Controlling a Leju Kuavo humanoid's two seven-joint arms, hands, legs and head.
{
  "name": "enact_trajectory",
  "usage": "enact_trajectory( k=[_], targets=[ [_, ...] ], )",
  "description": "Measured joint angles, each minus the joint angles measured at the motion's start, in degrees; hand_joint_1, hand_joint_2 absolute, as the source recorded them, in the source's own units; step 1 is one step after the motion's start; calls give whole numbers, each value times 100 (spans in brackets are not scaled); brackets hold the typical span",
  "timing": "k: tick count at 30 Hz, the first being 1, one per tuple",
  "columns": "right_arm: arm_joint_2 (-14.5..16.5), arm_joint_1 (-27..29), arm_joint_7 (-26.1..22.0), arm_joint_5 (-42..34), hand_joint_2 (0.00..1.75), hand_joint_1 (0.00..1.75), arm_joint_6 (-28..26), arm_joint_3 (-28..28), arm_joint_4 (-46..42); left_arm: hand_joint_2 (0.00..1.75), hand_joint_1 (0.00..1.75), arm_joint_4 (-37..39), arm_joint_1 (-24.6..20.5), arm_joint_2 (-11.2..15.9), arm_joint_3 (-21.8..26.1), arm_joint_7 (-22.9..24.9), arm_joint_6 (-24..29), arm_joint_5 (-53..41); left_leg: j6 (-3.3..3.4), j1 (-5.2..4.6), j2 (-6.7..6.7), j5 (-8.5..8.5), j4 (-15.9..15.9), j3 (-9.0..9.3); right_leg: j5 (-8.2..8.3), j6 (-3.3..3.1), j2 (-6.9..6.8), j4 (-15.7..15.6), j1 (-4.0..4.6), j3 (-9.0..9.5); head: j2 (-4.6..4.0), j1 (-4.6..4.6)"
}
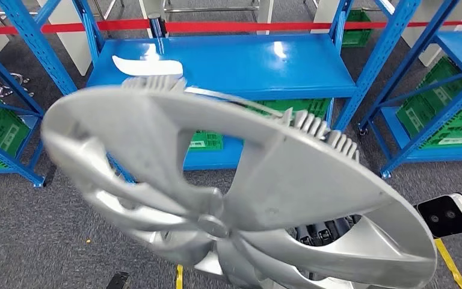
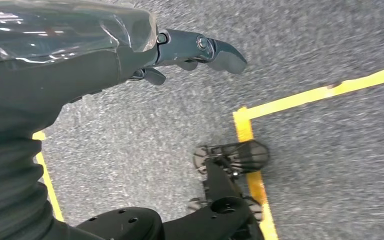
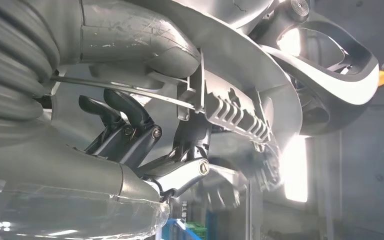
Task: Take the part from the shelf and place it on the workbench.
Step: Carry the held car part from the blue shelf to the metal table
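Large silver spoked, finned plastic wheel cover (image 1: 228,198) is off the blue steel shelf (image 1: 228,63), tilted across centre frame. Right hand (image 3: 175,150) pinches its rim from beneath; edge hold probably explains the tilt. Left hand (image 2: 180,55) hangs over grey carpet, fingers loosely apart, holding nothing.

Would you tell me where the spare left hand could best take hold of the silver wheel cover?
Probably the wheel cover's outer rim at its left edge, approached from the robot's left: it's thin, tilted and free there, while the right hand grips the opposite rim. The left hand hangs empty.
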Motion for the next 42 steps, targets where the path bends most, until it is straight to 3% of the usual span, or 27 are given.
enact_trajectory(
  k=[1,2,3,5,6,8,9,11,13,14,15,16,18,20,22,24,25,28,29,31,33,35,36,37,39,40,42],
  targets=[
    [1,1,-9,1,175,175,10,1,-3,175,0,0,0,-7,0,1,5,-2,-15,5,4,69,25,-111,134,77,0,-78,-9,153,0,1],
    [1,0,-19,1,175,175,20,2,-11,175,0,0,0,-13,0,2,8,-3,-37,10,5,130,66,-220,267,137,-1,-358,-19,407,0,1],
    [4,-4,-29,1,175,175,30,3,-22,175,0,-1,1,-16,0,3,11,-5,-64,8,3,178,119,-320,289,153,-3,-778,-22,719,0,2],
    [17,-4,-56,2,175,175,48,5,-56,175,0,-2,5,-19,-1,10,21,-16,-128,0,-1,266,207,-446,148,69,5,-1496,-6,1174,0,-11],
    [24,-4,-70,4,175,175,53,7,-71,175,0,-3,7,-20,-2,13,29,-27,-163,-1,-2,315,223,-474,68,8,10,-1661,13,1246,0,-15],
    [37,-2,-97,4,175,175,55,8,-88,175,0,-4,22,-22,-3,17,38,-46,-232,19,-9,390,220,-505,123,-93,7,-1687,16,1171,0,-14],
    [46,-3,-104,5,175,175,55,9,-91,175,0,-4,32,-23,-3,21,41,-53,-267,36,-15,309,264,-537,182,-145,0,-1680,11,1123,0,-16],
    [72,-3,-109,9,175,175,55,9,-98,175,0,-4,50,-22,-4,26,49,-56,-338,66,-27,-190,650,-654,323,-219,-11,-1681,-6,992,0,-28],
    [90,6,-110,16,175,175,55,9,-108,175,0,-5,53,-24,-4,27,58,-57,-392,77,-28,-767,1400,-794,473,-240,-10,-1673,-1,835,0,-39],
    [94,15,-110,22,175,175,55,9,-111,175,0,-5,53,-26,-4,27,61,-57,-405,79,-28,-887,1730,-818,548,-235,-9,-1668,2,751,0,-39],
    [97,25,-110,32,175,175,56,10,-115,175,0,-6,53,-30,-4,27,62,-58,-406,79,-28,-863,1896,-762,619,-227,-9,-1663,5,664,0,-40],
    [100,35,-110,43,175,175,56,10,-120,175,0,-7,54,-34,-4,27,65,-58,-393,79,-29,-741,1852,-605,686,-215,-8,-1658,10,578,0,-40],
    [110,45,-109,63,175,175,57,11,-140,175,0,-13,51,-34,-4,27,71,-58,-324,67,-46,-546,1195,-15,805,-187,-5,-1656,23,443,0,-41],
    [126,42,-107,80,175,175,58,10,-177,175,0,-21,45,-29,-4,27,74,-58,-241,33,-64,-641,376,556,913,-136,-10,-1665,35,375,0,-36],
    [150,39,-104,94,175,175,59,11,-210,175,0,-24,47,-25,-4,27,76,-59,-171,-16,-66,-713,54,700,1023,-56,-21,-1694,21,349,0,-34],
    [164,44,-104,100,175,175,59,11,-229,175,0,-25,50,-26,-4,27,78,-59,-83,-18,-45,-563,-12,620,1048,-10,-19,-1689,12,297,0,-36],
    [164,47,-104,101,175,175,59,10,-236,175,0,-25,47,-27,-3,27,78,-59,-35,-7,-30,-467,-52,571,931,-26,-14,-1597,16,237,0,-26],
    [159,53,-103,111,175,175,59,10,-242,175,0,-28,42,-40,-2,27,80,-60,37,-7,-5,-193,-87,308,168,-110,-4,-678,11,-32,0,4],
    [157,56,-101,116,175,175,59,10,-243,175,0,-28,44,-43,-2,27,82,-60,36,-13,-1,-112,-82,200,12,-89,-4,-313,8,-86,0,7],
    [155,57,-96,125,175,175,59,11,-244,175,0,-28,45,-51,-2,27,92,-60,23,-20,7,43,-64,-13,73,36,-5,-9,2,16,0,8],
    [156,53,-95,127,175,175,59,12,-246,175,0,-28,44,-62,-2,27,105,-60,-10,-19,8,175,-8,-218,304,134,-6,-522,-7,512,0,8],
    [162,45,-94,127,175,175,59,15,-262,175,0,-30,48,-69,-2,26,117,-60,-65,-32,3,279,85,-385,223,79,-3,-1409,6,1130,0,2],
    [165,39,-91,128,175,175,58,15,-271,175,0,-30,51,-70,-2,26,120,-60,-96,-35,1,329,117,-431,134,25,1,-1696,20,1293,0,2],
    [167,37,-86,129,175,175,58,15,-279,175,0,-31,55,-71,-2,25,122,-60,-129,-35,1,381,127,-459,78,-31,5,-1828,38,1339,0,-2],
    [170,34,-76,131,175,175,56,15,-282,175,0,-30,65,-72,-3,25,119,-60,-198,-11,-7,414,138,-494,148,-127,0,-1816,31,1246,0,0],
    [175,33,-74,131,175,175,56,15,-281,175,0,-30,72,-73,-3,25,118,-60,-238,5,-14,277,228,-528,203,-178,-8,-1813,21,1201,0,-4],
    [186,27,-73,129,175,175,55,15,-281,175,0,-30,80,-74,-4,25,117,-60,-316,40,-27,-288,722,-654,331,-242,-20,-1810,6,1089,0,-8]
  ],
)
